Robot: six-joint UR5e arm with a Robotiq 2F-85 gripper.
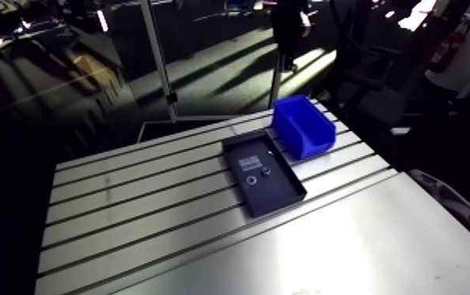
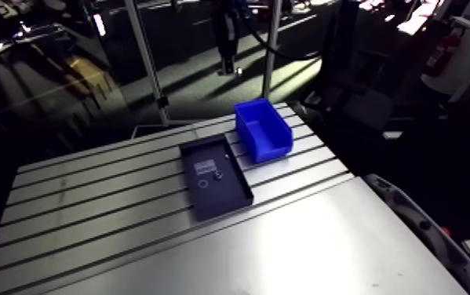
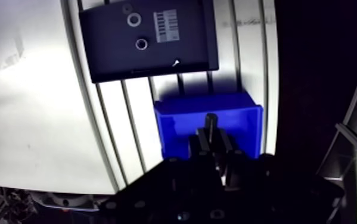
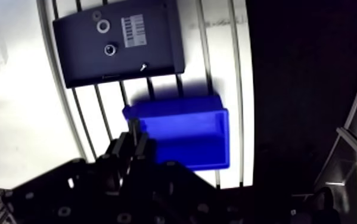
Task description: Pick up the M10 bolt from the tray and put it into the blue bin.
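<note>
In the wrist view my gripper point(image 3: 212, 141) hangs above the blue bin point(image 3: 180, 125), over its near wall. Its two fingers point(image 3: 201, 142) stand close together, shut on a short dark M10 bolt point(image 3: 211, 121) that sticks out past the fingertips. Beyond the bin lies the black tray point(image 3: 109, 56), holding two ring-shaped parts point(image 3: 134, 19) point(image 3: 140, 44), a small pale screw point(image 3: 176, 61) and a barcode label point(image 3: 166, 25). The arm view shows the tray point(image 1: 275, 196) and the bin point(image 1: 304, 125) side by side on the table.
The slotted aluminium table point(image 1: 143, 204) stretches wide to the left of the tray. A smooth plate point(image 1: 347, 251) covers its front part. The bin stands close to the table's right edge point(image 1: 363, 145), with dark floor beyond it.
</note>
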